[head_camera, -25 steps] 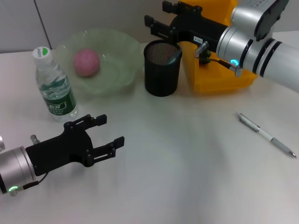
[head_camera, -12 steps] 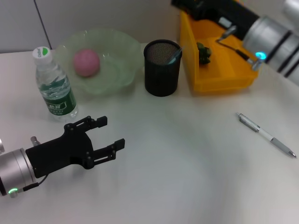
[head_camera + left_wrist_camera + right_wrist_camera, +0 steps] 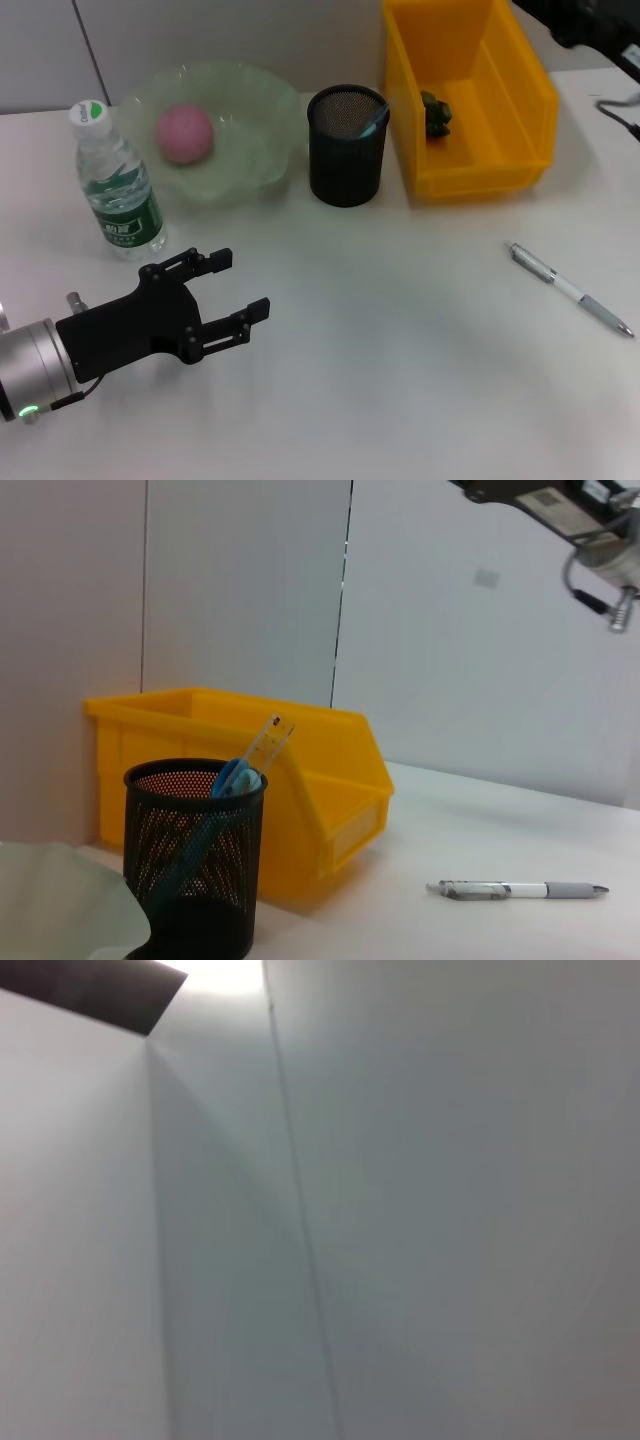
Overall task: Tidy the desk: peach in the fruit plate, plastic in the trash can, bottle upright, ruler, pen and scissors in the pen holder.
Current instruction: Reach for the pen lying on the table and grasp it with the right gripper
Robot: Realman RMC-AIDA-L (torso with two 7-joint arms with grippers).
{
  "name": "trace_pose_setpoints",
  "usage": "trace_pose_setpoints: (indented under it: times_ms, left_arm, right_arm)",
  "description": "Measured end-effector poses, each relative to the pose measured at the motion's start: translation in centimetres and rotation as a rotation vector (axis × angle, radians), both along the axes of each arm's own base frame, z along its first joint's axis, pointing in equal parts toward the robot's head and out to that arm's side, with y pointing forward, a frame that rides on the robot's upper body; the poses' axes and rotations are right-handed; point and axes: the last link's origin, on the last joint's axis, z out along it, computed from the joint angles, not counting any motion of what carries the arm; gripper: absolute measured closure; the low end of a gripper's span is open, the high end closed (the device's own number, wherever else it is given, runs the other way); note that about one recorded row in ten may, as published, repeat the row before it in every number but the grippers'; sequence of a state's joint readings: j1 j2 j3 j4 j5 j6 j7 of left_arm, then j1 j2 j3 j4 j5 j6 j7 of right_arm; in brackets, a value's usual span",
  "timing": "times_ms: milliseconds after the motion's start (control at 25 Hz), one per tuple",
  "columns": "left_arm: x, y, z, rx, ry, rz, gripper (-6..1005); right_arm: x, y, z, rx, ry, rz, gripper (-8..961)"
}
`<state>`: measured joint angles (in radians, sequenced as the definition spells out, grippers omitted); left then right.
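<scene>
The pink peach (image 3: 184, 134) lies in the pale green fruit plate (image 3: 262, 140). Left of the plate, the bottle (image 3: 115, 185) stands upright. A clear ruler (image 3: 268, 742) and blue-handled scissors (image 3: 235, 778) stick out of the black mesh pen holder (image 3: 347, 145). Crumpled green plastic (image 3: 436, 113) lies in the yellow bin (image 3: 470, 165). The pen (image 3: 570, 290) lies flat on the desk at the right. My left gripper (image 3: 243, 283) hovers open and empty at the lower left, below the bottle. Only part of my right gripper (image 3: 585, 22) shows, high at the far right corner.
The white desk stretches between my left gripper and the pen. In the left wrist view the pen holder (image 3: 195, 855) stands before the yellow bin (image 3: 320, 780), with the pen (image 3: 515, 889) farther off. A grey wall runs behind.
My right arm has pulled back from over the pen holder, up and to the right, nearly out of the head view. The left gripper has barely moved.
</scene>
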<state>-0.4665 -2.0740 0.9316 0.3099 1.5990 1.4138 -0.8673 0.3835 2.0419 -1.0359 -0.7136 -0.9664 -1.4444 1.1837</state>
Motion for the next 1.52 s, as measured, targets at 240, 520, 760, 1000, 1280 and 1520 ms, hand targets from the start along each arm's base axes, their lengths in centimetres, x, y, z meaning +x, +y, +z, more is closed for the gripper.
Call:
trace_pose_setpoints:
  times_ms: [240,520,760,1000,1280,1520]
  left_arm:
    - [0.1,-0.1,0.0,-0.005,-0.007,-0.008,203]
    - [0.2,-0.2,0.0,-0.009,-0.014,-0.015,203]
    - [0.3,-0.3,0.1,-0.014,-0.022,-0.023,203]
    - [0.5,-0.5,0.2,-0.02,-0.032,-0.033,203]
    - [0.5,-0.5,0.2,-0.02,-0.032,-0.033,203]
    - [0.6,-0.3,0.3,-0.02,-0.032,-0.039,203]
  right_arm:
    - [1.0,-0.7,2.7,-0.244,-0.115,-0.113,204]
    - [0.7,-1.4,4.8,-0.534,-0.388,-0.446,208]
    - [-0.7,-1.5,5.5,-0.7,-0.629,-0.725,209]
    - [0.0,0.4,4.5,-0.909,-0.807,-0.914,208]
    - [1.0,2.2,2.5,-0.977,-1.013,-0.992,209]
    - [1.5,3.2,1.1,-0.941,-1.147,-1.006,209]
